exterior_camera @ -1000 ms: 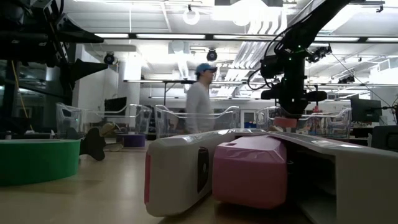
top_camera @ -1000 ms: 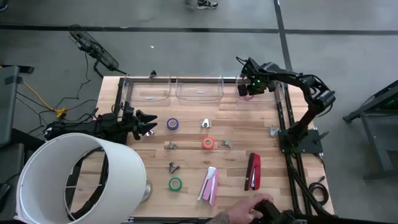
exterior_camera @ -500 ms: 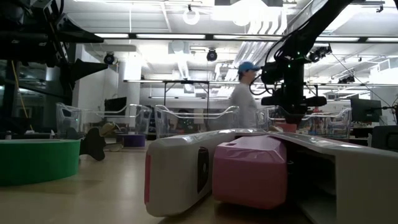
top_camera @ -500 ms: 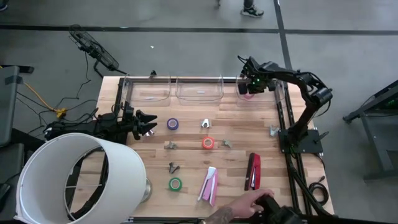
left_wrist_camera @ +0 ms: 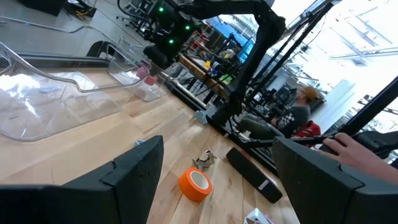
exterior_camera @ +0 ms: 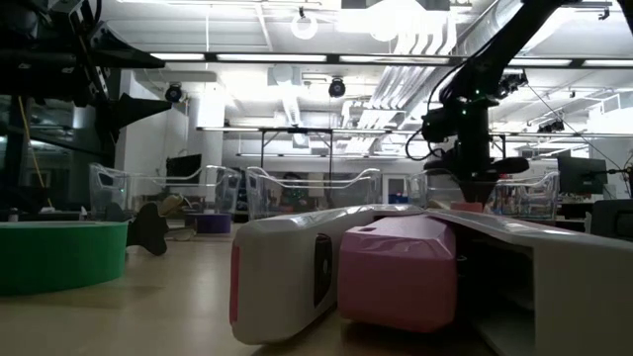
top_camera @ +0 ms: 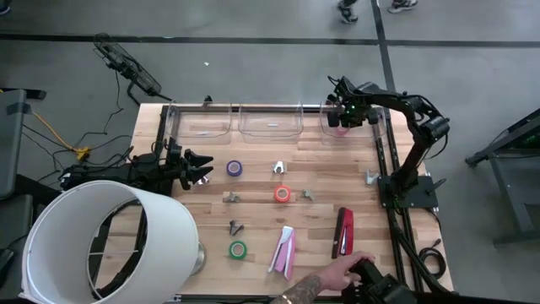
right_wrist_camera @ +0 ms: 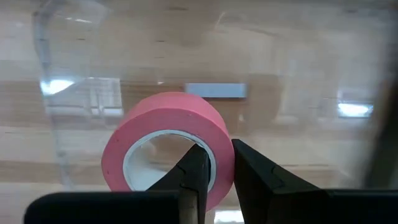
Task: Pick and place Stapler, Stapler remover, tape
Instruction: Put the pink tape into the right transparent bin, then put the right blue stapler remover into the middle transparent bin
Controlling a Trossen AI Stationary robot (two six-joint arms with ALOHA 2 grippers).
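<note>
With the right gripper (right_wrist_camera: 214,165) pinched on the pink tape's (right_wrist_camera: 168,146) wall over the right-hand bin (top_camera: 342,127), and the left gripper (top_camera: 201,169) wide open and empty, a tilted release could roll it against the bin wall.

Pale wooden table (top_camera: 321,169), clear glossy plastic bins (top_camera: 270,121), matt pink tape (right_wrist_camera: 168,134).

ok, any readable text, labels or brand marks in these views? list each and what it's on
No text can be read in any view.
Clear bin: a pale rectangular label under it, blank or too blurred to read.
Black stapler: a small pale tag at its end, too small to read.
Pink tape, pinched by the right gripper: no print visible.
Red stapler: no legible mark.
</note>
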